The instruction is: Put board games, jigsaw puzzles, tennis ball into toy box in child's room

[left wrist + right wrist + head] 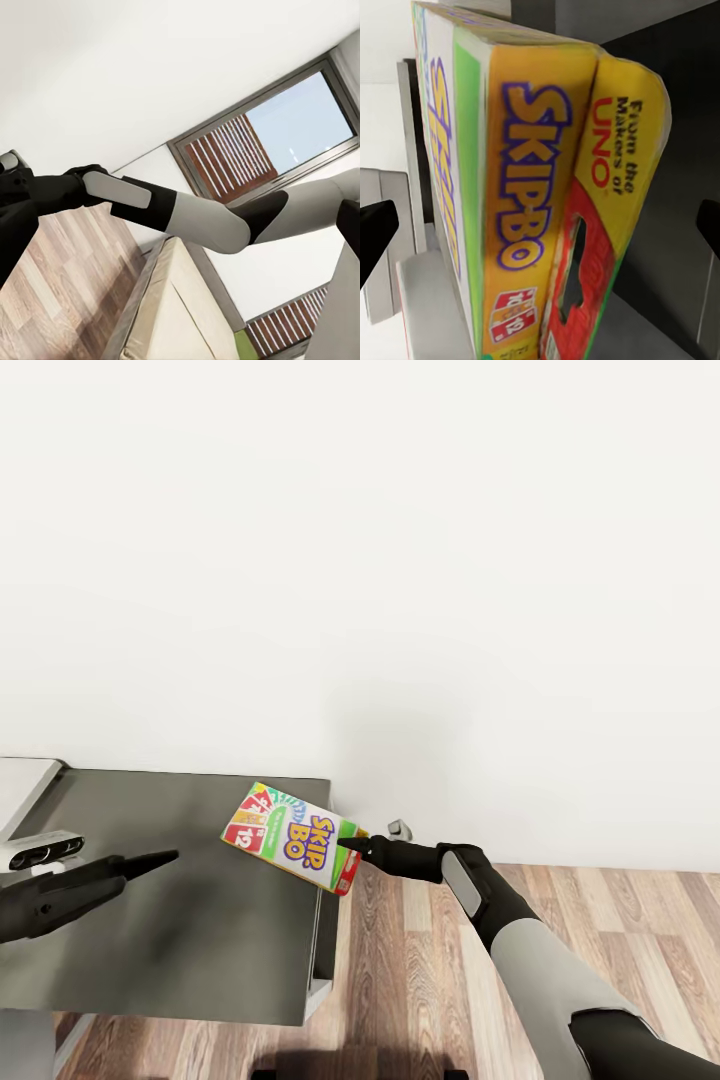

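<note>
One board game [296,836] is in view: a thin rectangular box, white on its broad face with purple and yellow SKIP BO lettering, green and yellow bands, and red cards marked 12 at one corner. In the right wrist view the same box [536,195] shows its narrow yellow edge with purple SKIP BO letters, and an end flap printed "From the Makers of UNO" in red, with a red panel and a dark slot below.

The box sits tilted over the right edge of the dark grey table [180,920], its far corner sticking out past the edge above the wood plank floor [420,980]. The right gripper [352,844] reaches to that overhanging end, with one dark fingertip on the box's broad face. In the right wrist view the two fingertips [375,229] stand far apart on either side of the box, not pressing its sides.

The left gripper [160,858] hovers over the table, well apart from the box, its fingers wide apart and holding nothing.

A white wall [360,560] rises behind the table. The left wrist view shows the right arm [187,214], a bed [180,315] and two windows [270,135] with slatted shutters.
</note>
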You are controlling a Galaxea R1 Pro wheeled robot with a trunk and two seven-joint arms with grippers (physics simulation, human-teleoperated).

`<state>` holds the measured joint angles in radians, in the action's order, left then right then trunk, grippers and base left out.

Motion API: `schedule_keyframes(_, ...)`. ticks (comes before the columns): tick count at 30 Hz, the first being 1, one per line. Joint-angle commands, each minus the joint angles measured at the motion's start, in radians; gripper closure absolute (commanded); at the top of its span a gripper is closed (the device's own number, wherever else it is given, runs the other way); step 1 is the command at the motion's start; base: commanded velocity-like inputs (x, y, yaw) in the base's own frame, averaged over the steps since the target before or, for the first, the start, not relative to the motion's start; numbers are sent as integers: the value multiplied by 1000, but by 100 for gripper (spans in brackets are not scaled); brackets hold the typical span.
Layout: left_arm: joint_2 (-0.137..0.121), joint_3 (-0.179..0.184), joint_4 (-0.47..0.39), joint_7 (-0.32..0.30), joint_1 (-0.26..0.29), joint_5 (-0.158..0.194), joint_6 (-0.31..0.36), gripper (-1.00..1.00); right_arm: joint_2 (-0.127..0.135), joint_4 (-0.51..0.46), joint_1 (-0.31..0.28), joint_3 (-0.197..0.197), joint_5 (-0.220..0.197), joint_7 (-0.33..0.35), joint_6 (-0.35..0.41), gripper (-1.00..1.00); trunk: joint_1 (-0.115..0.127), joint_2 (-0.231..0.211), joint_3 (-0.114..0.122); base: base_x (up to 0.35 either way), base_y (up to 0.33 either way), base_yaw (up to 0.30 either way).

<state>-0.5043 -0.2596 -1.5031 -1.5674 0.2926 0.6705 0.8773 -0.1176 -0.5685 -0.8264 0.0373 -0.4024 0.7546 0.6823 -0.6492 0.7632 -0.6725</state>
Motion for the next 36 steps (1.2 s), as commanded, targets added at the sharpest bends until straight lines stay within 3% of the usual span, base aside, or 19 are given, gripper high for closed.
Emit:
schedule_keyframes(1,0,0,0,-3,0,0,11,-100,0,-1,0,1,-6,-1,6,-100,0,1,-1,0,2,0)
schedule_keyframes(4,0,-1,0,-3,0,0,10,-100,0,-1,0,1,-6,-1,6,-100,0,1,-1,0,0,0)
schedule_keyframes(5,0,-1,0,-3,0,0,10,-100,0,-1,0,1,-6,-1,6,100,0,1,-1,0,0,0)
schedule_keyframes(29,-4,-1,0,-3,-2,-1,11,-100,4,-3,0,1,-8,12,6,100,0,1,-1,-7,0,0)
schedule_keyframes(36,-12,-2,0,-3,-3,-1,23,-100,14,-10,4,3,-9,67,6,100,27,-48,21,-2,0,0)
